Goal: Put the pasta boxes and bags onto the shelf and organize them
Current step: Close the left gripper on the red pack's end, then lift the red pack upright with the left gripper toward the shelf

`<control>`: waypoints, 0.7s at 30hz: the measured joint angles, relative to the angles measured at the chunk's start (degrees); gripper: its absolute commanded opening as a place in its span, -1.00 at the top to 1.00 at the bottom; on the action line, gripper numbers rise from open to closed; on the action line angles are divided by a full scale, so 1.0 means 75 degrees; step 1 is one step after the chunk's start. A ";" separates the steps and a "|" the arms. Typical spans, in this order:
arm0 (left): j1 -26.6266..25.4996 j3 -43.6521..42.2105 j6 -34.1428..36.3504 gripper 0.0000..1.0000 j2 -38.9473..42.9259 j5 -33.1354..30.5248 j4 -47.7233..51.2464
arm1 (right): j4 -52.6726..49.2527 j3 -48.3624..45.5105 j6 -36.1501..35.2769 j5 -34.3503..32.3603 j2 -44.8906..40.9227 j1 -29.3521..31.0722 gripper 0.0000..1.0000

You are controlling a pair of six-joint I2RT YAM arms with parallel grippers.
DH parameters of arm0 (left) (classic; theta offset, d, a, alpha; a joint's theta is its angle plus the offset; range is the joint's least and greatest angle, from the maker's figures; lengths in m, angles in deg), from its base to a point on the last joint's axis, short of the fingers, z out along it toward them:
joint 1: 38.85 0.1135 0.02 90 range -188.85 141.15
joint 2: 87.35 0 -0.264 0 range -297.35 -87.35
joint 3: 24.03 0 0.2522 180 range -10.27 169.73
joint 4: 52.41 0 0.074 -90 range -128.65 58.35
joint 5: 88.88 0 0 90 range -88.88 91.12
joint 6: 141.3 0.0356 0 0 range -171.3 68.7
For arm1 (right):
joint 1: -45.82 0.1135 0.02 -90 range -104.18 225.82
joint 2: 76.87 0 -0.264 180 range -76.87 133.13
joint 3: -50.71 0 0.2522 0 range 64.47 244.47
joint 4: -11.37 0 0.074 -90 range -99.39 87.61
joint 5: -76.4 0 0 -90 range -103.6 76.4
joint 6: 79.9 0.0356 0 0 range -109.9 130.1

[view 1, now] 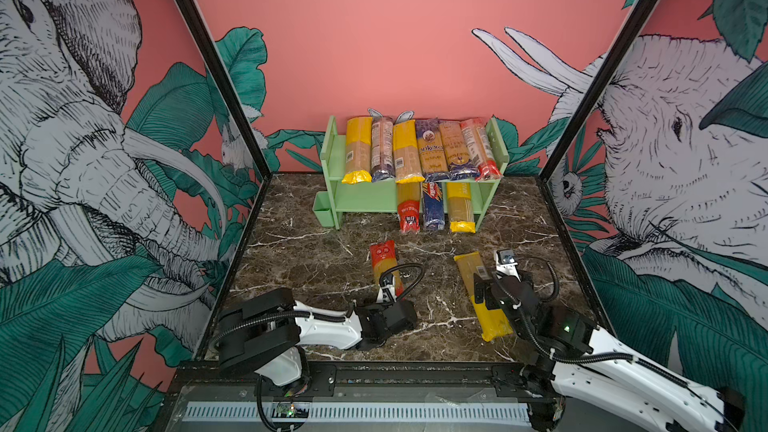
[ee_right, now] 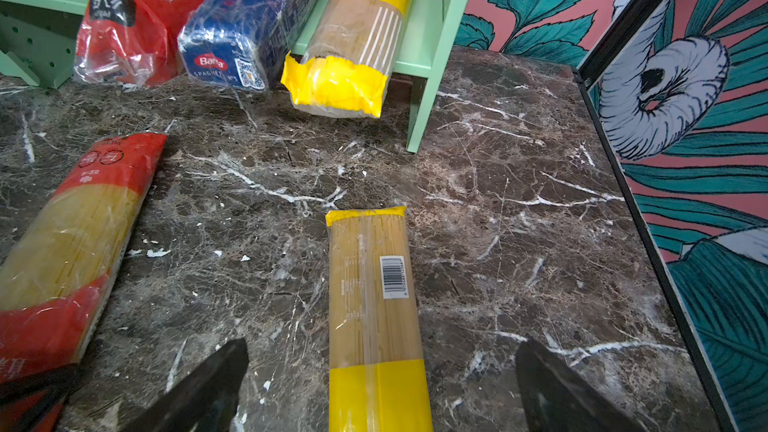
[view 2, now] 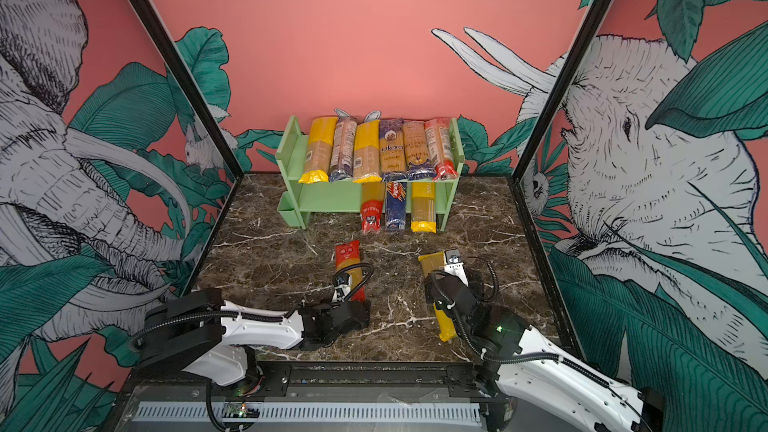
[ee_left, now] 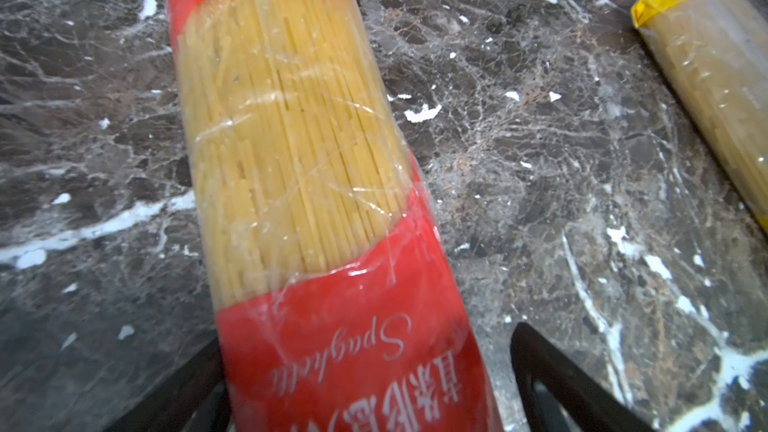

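The dark marble worktop fills the floor of the cell. At its far edge, against the pink wall, stands the pale green shelf, two tiers between holed side panels.

Six top-tier packs lie side by side, each running near to far, with their near ends overhanging the front edge. From left to right these ends are yellow, dark blue, yellow, dark blue, dark blue and red. On the right half of the lower tier three more stick out towards the near side: a red-ended bag, the blue Barilla pack and a yellow-ended bag.

Two packs lie flat on the worktop, well apart from each other and nearer than the shelf. The loose red pack is left of middle and the loose yellow pack is to the right.

The left end effector is released and straddles the near red end of the loose red pack. One finger sits at the bag's edge and the other stands clear of it. The right end effector is also released, spread wide over the loose yellow pack, with bare marble between each finger and the bag.

A small green cup hangs low on the outside of the shelf's left panel.
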 measured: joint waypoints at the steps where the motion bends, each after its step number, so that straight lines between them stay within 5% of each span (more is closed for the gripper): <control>1: -0.0026 0.0050 -0.0044 -0.97 -0.0064 -0.0067 0.0038 | -0.0017 0.0000 -0.0012 -0.0015 -0.0012 0.0000 -0.98; 5: -0.0041 0.0184 -0.0201 -0.59 -0.0300 -0.0312 0.0157 | -0.0117 0.0015 -0.0050 -0.0052 -0.0079 0.0000 -0.98; 9: -0.0035 0.0239 -0.0350 0.15 -0.0490 -0.0437 0.0064 | -0.0286 0.0085 -0.0070 -0.0105 -0.0169 -0.0003 -0.98; 17: 0.0169 0.0017 -0.0533 0.47 -0.0393 -0.0160 -0.0603 | -0.0478 0.0137 -0.0076 -0.0187 -0.0385 -0.0003 -0.98; 21: 0.0233 -0.0297 -0.0463 1.00 0.0079 0.0093 -0.0560 | -0.0493 0.0239 -0.0096 -0.0175 -0.0323 -0.0003 -0.98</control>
